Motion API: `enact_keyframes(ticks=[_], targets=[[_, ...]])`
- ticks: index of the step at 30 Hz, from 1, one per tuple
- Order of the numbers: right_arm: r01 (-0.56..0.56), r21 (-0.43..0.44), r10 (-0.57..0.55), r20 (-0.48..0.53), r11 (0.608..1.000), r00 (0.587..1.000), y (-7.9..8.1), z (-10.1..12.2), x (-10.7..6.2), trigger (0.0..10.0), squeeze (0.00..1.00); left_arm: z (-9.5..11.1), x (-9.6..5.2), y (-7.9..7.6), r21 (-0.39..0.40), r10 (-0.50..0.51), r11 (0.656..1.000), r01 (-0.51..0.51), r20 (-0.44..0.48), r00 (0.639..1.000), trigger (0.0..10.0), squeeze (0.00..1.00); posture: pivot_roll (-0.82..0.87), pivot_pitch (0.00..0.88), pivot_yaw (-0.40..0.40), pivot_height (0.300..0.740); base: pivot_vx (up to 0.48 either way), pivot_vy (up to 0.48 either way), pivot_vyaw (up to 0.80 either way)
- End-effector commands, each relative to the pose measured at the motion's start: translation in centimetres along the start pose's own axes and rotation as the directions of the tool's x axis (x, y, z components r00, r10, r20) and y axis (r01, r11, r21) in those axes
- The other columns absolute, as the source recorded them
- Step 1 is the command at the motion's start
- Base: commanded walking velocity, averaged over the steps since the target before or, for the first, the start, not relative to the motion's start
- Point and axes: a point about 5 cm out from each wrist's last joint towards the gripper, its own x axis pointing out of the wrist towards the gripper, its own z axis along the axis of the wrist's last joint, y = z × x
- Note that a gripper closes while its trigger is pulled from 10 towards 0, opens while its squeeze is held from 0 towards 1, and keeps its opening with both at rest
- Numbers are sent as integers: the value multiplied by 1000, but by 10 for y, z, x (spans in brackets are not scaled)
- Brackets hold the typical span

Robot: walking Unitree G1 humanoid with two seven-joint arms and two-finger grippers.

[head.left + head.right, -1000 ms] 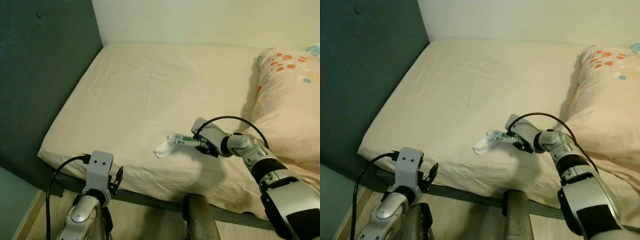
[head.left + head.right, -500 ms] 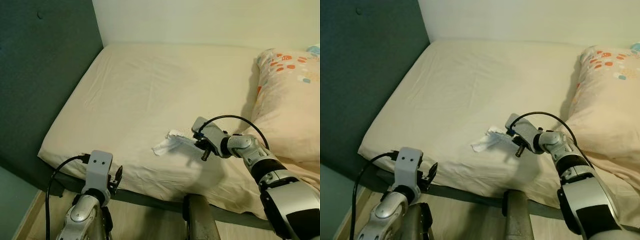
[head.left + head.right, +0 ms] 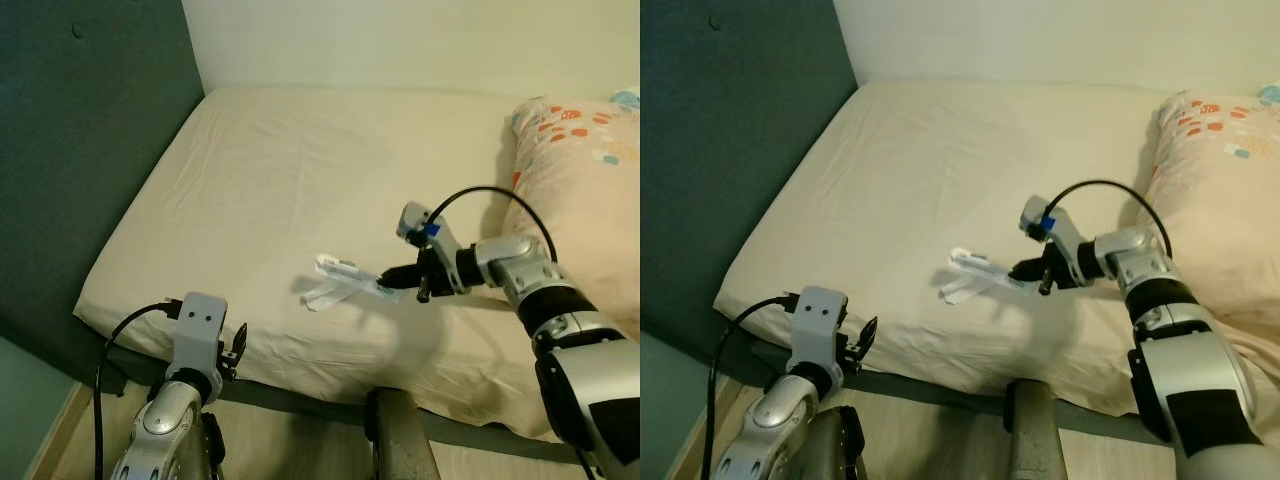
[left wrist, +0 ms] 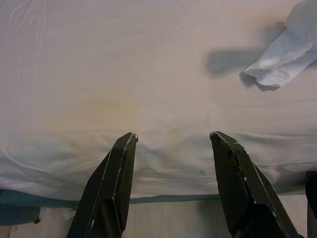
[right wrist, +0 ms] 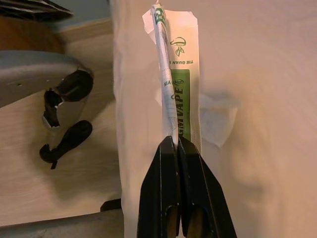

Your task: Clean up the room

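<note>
From the head view I see my right gripper (image 3: 400,272) holding a white wrapper (image 3: 345,275) lifted just above the bed (image 3: 250,180) near its front edge. My left gripper (image 3: 232,352) hangs above that edge. Left wrist view: fingers (image 4: 119,173) apart, facing the sheet. Right wrist view: fingers (image 5: 163,198) clamped on the green-printed wrapper.

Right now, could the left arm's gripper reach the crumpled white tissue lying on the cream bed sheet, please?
Probably yes. The left gripper is open at the mattress edge, facing the bare cream bed sheet, and nothing lies between it and the crumpled white tissue, which is off to one side.
</note>
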Motion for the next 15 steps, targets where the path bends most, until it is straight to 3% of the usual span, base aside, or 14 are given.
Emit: enact_keyframes(ticks=[1, 4, 8, 15], targets=[[28, -45, -29, -15, 999, 999, -1, 2, 2, 0, 0, -7, -3, 2, 12, -1, 1000, 2, -27, 1000, 10000, 0, -56, 201, -9, 543, 0, 0, 0], [62, -80, -66, -43, 995, 997, -1, -2, 6, 0, 0, -7, -3, 3, 14, 1, 1000, 0, -29, 1000, 10000, 0, -56, 205, -10, 543, 0, 0, 0], [245, -194, -276, -154, 950, 949, 7, -26, 40, 0, 0, -8, -7, 7, 25, 23, 999, -22, -31, 999, 10000, 0, -36, 225, -12, 543, 0, 0, 0], [377, -172, -400, -124, 910, 908, 7, -26, 52, 0, 0, 0, -16, 11, 34, 35, 999, -35, 7, 999, 10000, 0, 3, 253, -14, 543, 0, 0, 0]])
